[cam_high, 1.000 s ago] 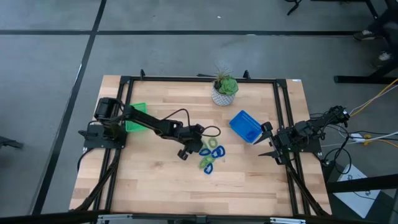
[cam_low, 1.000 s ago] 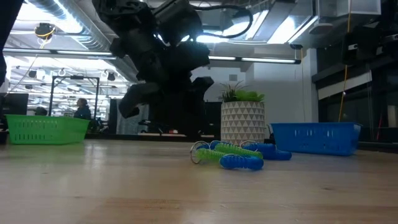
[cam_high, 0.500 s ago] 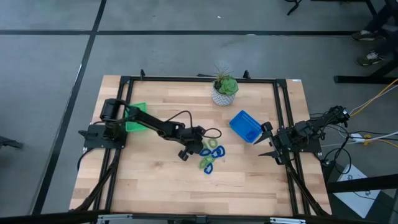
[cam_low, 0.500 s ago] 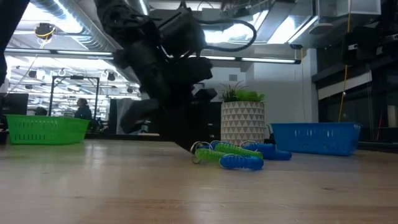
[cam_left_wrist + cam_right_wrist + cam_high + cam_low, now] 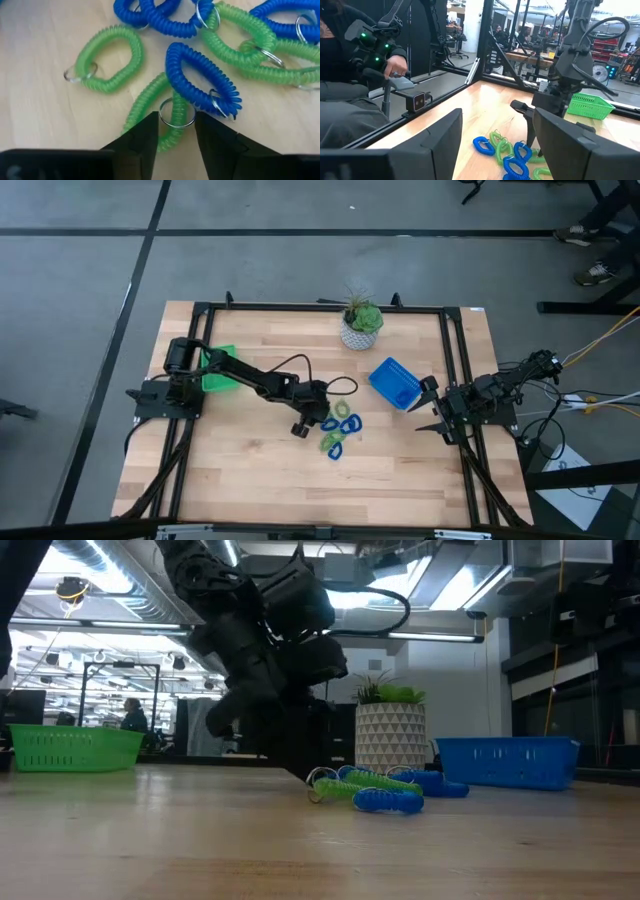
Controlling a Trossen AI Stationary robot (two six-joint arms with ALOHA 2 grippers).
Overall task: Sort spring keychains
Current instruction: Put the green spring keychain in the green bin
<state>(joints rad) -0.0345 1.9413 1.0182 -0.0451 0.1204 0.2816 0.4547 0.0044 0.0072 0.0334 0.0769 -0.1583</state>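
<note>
Left wrist view: my left tool (image 5: 175, 132) sits low over the keychains (image 5: 200, 55), fingers (image 5: 142, 140) parted either side of a green coil (image 5: 145, 107) and its metal ring (image 5: 176, 112), not yet pinching.
Pile: mid-tabletop, between the green tray (image 5: 217, 370) near the left edge and the blue tray (image 5: 395, 383) toward the right edge.
Grip: I'd close on the green coil alone; the blue coil (image 5: 200, 80) overlaps it and may drag along.
Right tool (image 5: 428, 406): open, waiting by the right edge.
</note>
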